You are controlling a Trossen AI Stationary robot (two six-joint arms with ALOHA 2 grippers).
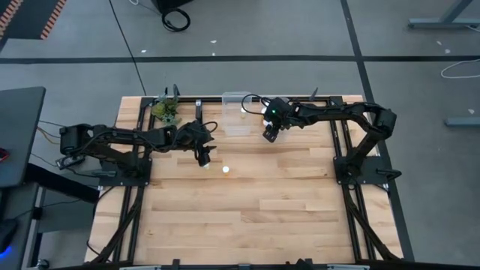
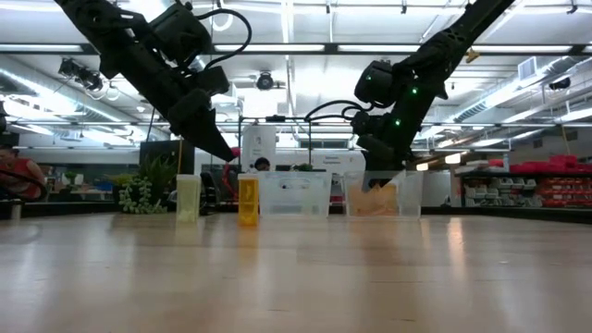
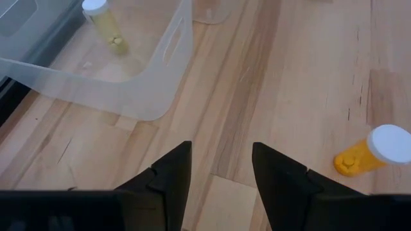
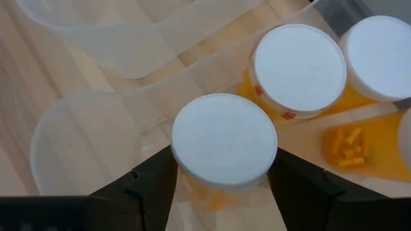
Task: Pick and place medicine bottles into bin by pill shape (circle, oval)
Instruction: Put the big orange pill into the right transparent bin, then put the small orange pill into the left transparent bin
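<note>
Amber, white-capped bottle [image 4: 224, 144] between tool fingers

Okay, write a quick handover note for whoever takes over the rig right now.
Left gripper: jaws open, empty, above the table.
Right gripper: jaws on a capped bottle, over a bin.
Done: at least two bottles in that bin; a lone bottle in the other bin.
Left: drop the capped bottle, then sort the two loose bottles on the table by the left gripper.
</note>
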